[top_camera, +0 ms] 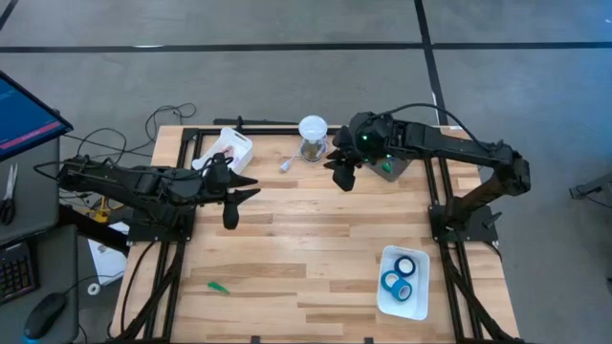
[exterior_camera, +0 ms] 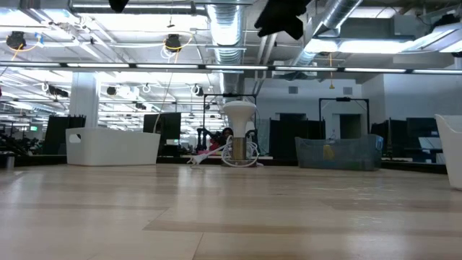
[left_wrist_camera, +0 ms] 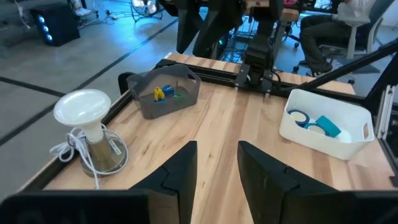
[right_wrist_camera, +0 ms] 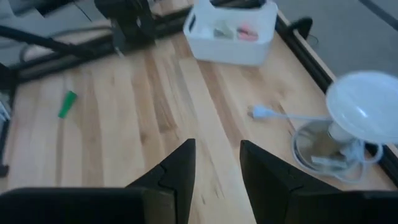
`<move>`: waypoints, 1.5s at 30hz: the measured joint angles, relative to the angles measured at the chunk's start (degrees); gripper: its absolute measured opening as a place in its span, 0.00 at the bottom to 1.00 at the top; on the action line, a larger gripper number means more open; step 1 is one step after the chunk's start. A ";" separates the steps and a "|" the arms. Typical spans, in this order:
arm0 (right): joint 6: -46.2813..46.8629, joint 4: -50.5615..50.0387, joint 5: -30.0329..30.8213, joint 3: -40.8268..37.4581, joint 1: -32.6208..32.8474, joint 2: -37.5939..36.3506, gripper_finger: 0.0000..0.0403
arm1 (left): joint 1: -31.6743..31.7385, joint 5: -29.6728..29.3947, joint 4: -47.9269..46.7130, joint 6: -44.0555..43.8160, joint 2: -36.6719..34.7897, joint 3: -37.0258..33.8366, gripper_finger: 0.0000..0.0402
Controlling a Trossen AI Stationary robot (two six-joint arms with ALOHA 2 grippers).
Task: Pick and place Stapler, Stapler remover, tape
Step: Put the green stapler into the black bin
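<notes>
Blue tape rolls (top_camera: pixel 397 280) lie in the white tray (top_camera: pixel 418 299) at the table's near right; the left wrist view shows the rolls (left_wrist_camera: pixel 301 118) too. A grey bin (left_wrist_camera: pixel 186 98) at the far right holds small yellow and blue pieces (left_wrist_camera: pixel 163 93). A second white tray (right_wrist_camera: pixel 231 45) at the far left holds pale pink and green items and something dark. I cannot make out a stapler or stapler remover for certain. My left gripper (top_camera: pixel 235 203) hovers open over the table's left middle. My right gripper (top_camera: pixel 342 176) hovers open beside the grey bin (top_camera: pixel 392 170).
A white lamp (top_camera: pixel 312 132) with a coiled cord stands at the far edge between tray and bin, a white cable plug (right_wrist_camera: pixel 260 112) beside it. A small green piece (top_camera: pixel 218 286) lies near the left front. Bare wood stretches across the middle.
</notes>
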 joint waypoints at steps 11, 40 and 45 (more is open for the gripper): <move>2.18 1.64 0.00 0.00 3.16 0.00 0.29 | -0.58 5.33 -0.56 3.84 0.00 0.01 0.23; 5.63 1.64 1.54 0.00 3.78 0.18 0.29 | -18.60 12.74 -43.12 -14.50 4.26 11.54 0.01; 5.63 1.82 1.55 -0.02 3.78 1.06 0.29 | -22.84 17.12 -46.51 -17.21 10.26 10.55 0.01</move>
